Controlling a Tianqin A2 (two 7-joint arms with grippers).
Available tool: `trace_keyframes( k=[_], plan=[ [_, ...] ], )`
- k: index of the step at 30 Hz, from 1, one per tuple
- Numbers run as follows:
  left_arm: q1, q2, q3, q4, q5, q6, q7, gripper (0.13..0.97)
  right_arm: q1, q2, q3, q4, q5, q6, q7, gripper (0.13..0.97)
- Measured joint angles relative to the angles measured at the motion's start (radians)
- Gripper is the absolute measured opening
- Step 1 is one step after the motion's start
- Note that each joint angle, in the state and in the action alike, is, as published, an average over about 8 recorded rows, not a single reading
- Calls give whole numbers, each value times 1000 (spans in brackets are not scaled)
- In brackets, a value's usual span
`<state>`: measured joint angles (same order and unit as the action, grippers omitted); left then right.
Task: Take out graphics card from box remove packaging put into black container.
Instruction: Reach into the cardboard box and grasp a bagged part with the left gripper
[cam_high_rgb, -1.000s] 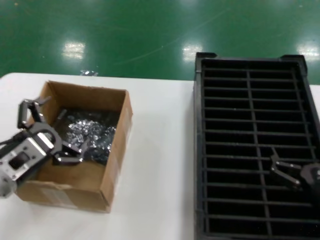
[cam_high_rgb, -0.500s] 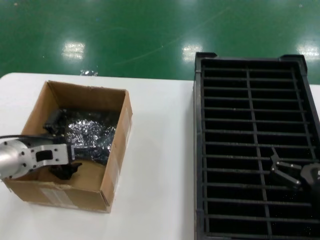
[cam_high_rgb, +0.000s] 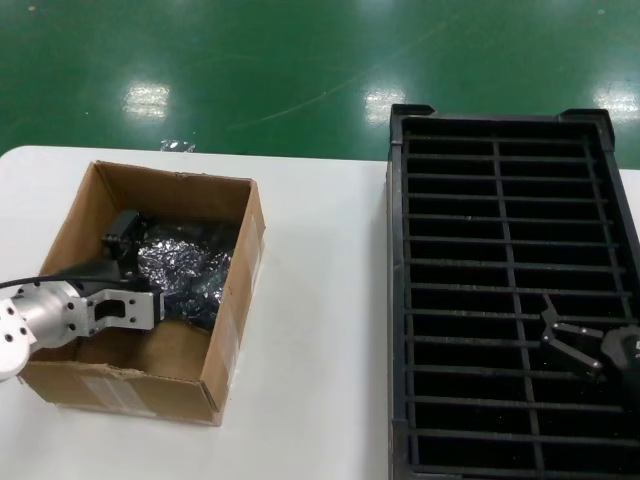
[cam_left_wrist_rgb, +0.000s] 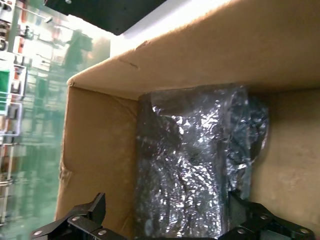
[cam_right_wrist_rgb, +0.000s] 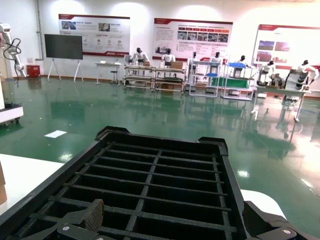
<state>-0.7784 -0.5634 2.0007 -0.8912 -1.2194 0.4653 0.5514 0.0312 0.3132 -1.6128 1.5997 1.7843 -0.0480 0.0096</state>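
The brown cardboard box (cam_high_rgb: 228, 320) stands on the left of the white table. Inside it lies the crinkly shiny packaging (cam_high_rgb: 190, 265), also filling the left wrist view (cam_left_wrist_rgb: 195, 165). The graphics card is hidden inside it. My left gripper (cam_high_rgb: 140, 270) reaches down into the box. It is open, with one finger (cam_left_wrist_rgb: 92, 212) on each side of the bag's near end (cam_left_wrist_rgb: 167, 215), not closed on it. The black container (cam_high_rgb: 397, 300) stands on the right. My right gripper (cam_high_rgb: 572, 348) hovers open over its near slots (cam_right_wrist_rgb: 175, 215), holding nothing.
The box's inner walls (cam_left_wrist_rgb: 100, 150) leave some space around the bag. The crate's ribbed slots (cam_right_wrist_rgb: 155, 170) hold nothing visible. Bare white table (cam_high_rgb: 320, 330) lies between box and crate. Green floor lies beyond the table's far edge.
My left gripper has swung from the box's left rim down into the box and now straddles the bag. The right gripper has not moved.
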Motion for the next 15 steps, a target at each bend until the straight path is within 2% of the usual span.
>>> trace_keyframes(
  k=[6,9,13,15],
  plan=[
    [2,12,-14,29,-59,-42,92,784,0,0,0,0,0,0,0,966],
    [4,15,-20,34,-82,-50,122,729,0,0,0,0,0,0,0,966],
    [7,17,-26,39,-106,-53,152,729,0,0,0,0,0,0,0,966],
    [10,15,-26,37,-110,-53,157,677,0,0,0,0,0,0,0,966]
  ],
)
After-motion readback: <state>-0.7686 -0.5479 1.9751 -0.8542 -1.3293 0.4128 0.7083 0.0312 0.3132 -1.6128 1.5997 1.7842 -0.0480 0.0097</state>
